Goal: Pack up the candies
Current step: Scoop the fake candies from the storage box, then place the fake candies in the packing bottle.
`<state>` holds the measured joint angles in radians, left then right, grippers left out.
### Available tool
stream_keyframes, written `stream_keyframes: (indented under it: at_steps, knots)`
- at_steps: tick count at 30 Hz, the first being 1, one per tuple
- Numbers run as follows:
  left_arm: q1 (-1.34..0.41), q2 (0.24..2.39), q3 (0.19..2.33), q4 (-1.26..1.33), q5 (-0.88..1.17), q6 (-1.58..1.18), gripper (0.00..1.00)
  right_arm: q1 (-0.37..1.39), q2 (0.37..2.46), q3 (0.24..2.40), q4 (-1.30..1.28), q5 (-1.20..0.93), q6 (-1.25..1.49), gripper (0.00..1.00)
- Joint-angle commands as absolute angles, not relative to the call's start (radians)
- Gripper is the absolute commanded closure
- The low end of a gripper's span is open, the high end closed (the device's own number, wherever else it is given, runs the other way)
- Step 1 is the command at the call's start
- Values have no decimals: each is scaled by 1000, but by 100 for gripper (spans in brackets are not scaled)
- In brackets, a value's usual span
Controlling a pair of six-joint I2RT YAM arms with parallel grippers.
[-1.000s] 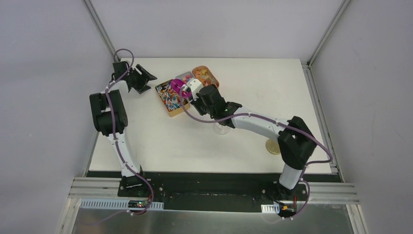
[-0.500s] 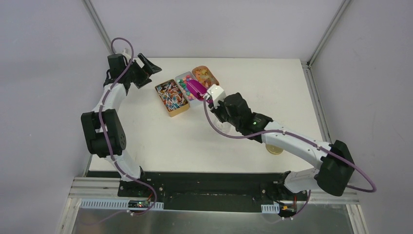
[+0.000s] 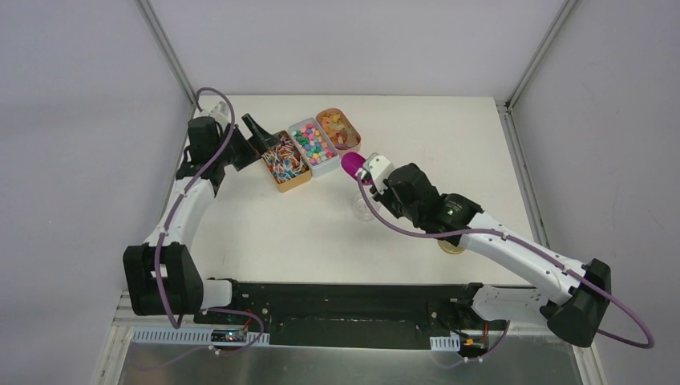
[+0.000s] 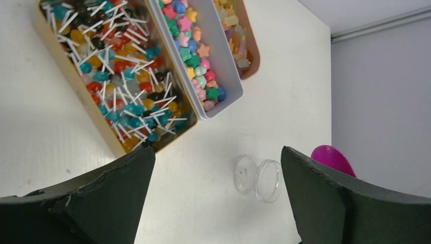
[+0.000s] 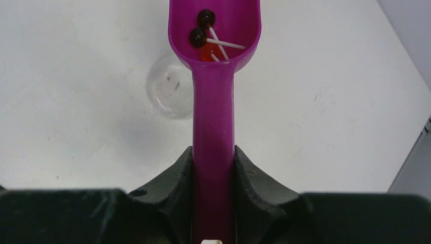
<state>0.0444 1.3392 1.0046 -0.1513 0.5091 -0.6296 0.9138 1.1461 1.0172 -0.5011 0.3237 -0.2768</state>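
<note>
The candies (image 3: 282, 156) are small lollipops with white sticks in mixed colours, heaped in a gold tray (image 3: 290, 186); they also show in the left wrist view (image 4: 122, 66). My right gripper (image 5: 213, 157) is shut on the handle of a magenta scoop (image 5: 213, 30), which holds three lollipops (image 5: 203, 35), two dark and one red. The scoop bowl (image 3: 351, 164) hangs just above and beyond a small clear jar (image 3: 365, 210), which sits left of the handle in the right wrist view (image 5: 170, 86). My left gripper (image 3: 258, 132) is open and empty at the gold tray's left end.
A white tray (image 3: 327, 170) of star-shaped sweets and a tan tray (image 3: 337, 127) of pale sweets lie side by side right of the gold one. A round gold lid (image 3: 451, 242) lies near the right arm. The left wrist view shows the jar (image 4: 256, 178) between its fingers (image 4: 101, 198).
My right arm has drawn the scoop back from over the trays toward the jar. My left arm has risen beside the gold tray's left end.
</note>
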Motion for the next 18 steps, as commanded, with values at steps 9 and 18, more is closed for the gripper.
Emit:
stream_keyframes:
  at_steps: [9,18]
  knots:
    - [12,1181,864,-228,412,-512,1,915,1083,1092,-838,384,-325,100]
    - [12,1169,837,-239,381,-490,1,917,1130,1146,-984,378,-311,100]
